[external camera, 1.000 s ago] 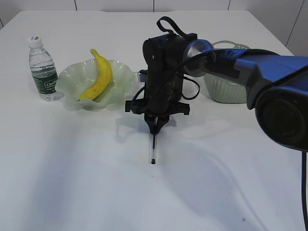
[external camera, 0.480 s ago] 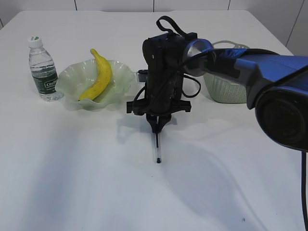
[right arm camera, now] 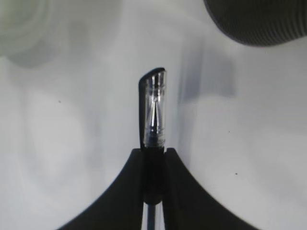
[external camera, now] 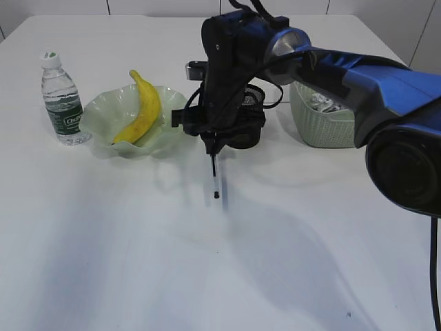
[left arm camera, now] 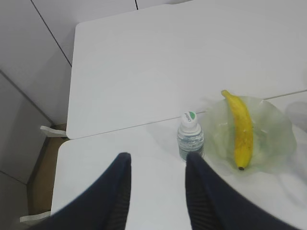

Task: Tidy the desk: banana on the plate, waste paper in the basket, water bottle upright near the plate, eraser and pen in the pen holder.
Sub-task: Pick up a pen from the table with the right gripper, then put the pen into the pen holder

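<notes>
Your right gripper (external camera: pixel 212 143) has lifted and swung back toward the pen holder (external camera: pixel 247 131) over the last second, carrying the pen (external camera: pixel 216 178) clear of the worktop (external camera: pixel 138 262); its fingers (right arm camera: pixel 180 191) are pinched nearly shut on the pen's upper end, so the pen hangs tip-down just in front of the black mesh cup. That puts you one drop away from finishing the pen step. The banana (external camera: pixel 141 109) already lies in the wavy green plate (external camera: pixel 103 114), and the water bottle (external camera: pixel 60 100) stands upright just beside it. The sage basket (external camera: pixel 320 121) holds crumpled paper (only partly visible past the arm). I cannot see inside the pen holder. Your left gripper (left arm camera: pixel 156 191) hovers part open, holding nothing.
</notes>
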You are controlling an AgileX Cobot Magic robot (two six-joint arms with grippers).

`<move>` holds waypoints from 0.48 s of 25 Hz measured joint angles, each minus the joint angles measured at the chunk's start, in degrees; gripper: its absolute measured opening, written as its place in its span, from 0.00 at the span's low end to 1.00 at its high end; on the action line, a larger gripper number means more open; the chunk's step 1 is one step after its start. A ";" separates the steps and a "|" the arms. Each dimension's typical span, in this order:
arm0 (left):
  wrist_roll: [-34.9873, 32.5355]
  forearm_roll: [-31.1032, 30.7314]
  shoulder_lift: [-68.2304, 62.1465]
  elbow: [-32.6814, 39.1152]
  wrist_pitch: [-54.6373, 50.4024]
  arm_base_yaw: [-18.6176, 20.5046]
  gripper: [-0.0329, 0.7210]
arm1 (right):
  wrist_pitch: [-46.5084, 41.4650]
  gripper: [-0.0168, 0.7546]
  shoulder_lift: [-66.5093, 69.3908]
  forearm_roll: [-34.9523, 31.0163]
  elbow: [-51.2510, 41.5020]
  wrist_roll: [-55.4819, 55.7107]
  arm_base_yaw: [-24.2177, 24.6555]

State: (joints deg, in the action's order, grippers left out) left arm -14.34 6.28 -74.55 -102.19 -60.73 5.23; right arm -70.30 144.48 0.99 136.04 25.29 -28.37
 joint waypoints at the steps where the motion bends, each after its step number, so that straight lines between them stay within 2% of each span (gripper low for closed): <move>1: 0.00 0.00 -0.06 0.00 0.00 0.00 0.39 | -0.11 0.09 0.00 0.00 1.03 -0.47 0.00; 12: 0.00 -1.18 -0.88 0.00 0.00 0.00 0.39 | -0.89 0.09 0.00 0.27 10.97 -4.03 0.00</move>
State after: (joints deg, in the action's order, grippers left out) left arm -14.34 5.09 -75.43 -102.19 -60.73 5.23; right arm -71.20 144.48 1.26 147.01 21.25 -28.37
